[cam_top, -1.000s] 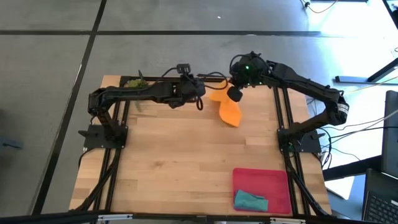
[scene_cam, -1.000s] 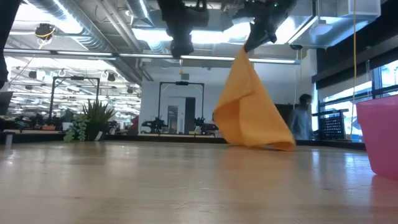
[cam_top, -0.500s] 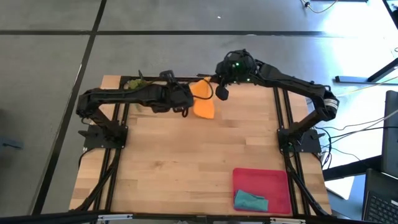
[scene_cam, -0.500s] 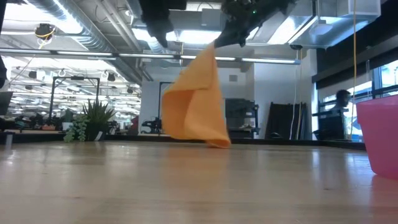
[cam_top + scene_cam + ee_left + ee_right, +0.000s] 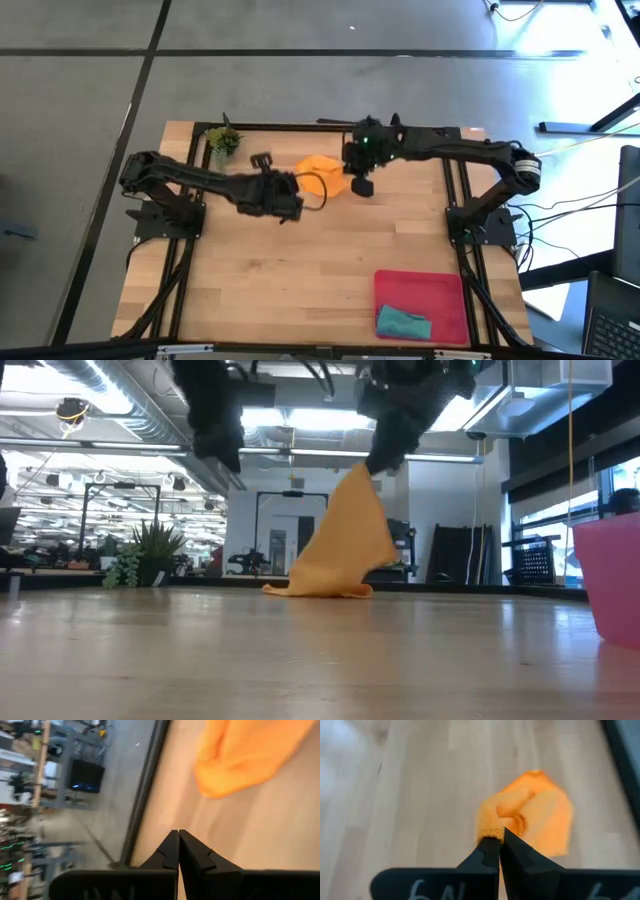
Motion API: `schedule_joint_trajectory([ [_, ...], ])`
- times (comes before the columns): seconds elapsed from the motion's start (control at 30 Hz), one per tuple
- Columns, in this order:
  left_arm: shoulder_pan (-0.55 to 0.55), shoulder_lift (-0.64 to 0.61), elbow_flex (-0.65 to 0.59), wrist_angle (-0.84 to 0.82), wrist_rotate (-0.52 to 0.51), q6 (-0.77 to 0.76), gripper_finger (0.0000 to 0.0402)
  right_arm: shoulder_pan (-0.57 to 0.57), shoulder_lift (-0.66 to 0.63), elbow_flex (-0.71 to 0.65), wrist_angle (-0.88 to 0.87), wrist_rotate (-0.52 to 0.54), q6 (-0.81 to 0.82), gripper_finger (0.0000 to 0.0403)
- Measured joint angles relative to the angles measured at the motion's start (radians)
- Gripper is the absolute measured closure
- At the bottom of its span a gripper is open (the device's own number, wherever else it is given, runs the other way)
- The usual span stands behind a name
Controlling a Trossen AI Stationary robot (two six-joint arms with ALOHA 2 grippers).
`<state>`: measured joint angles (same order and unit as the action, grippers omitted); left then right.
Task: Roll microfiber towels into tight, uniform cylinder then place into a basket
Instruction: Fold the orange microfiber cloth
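Right tool (image 5: 378, 460) was pinched shut on a corner of the orange towel (image 5: 322, 171), which hung at the far middle of the tabletop (image 5: 300, 270), bottom edge dragging. Left tool (image 5: 178, 836) was closed on nothing just beside it. A one-corner pinch could slip, and the towel might bunch up.

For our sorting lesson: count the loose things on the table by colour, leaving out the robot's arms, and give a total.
Orange: 1, the orange towel
Teal: 1, the teal towel
Red-pink: 1, the basket
Green: 1, the plant sprig
Total: 4
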<state>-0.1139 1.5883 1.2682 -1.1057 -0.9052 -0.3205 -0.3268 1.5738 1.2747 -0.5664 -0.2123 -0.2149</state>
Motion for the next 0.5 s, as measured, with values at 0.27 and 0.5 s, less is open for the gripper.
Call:
schedule_joint_trajectory([
  [0.27, -0.102, 0.0, -0.183, 0.218, 0.091, -0.047, 0.0401, 0.072, 0.0, -0.136, 0.098, 0.025, 0.083, 0.0398],
  [0.5, -0.137, 0.0, -0.216, 0.233, 0.085, -0.115, 0.0401, 0.105, 0.0, -0.172, 0.085, 0.072, 0.109, 0.0395],
])
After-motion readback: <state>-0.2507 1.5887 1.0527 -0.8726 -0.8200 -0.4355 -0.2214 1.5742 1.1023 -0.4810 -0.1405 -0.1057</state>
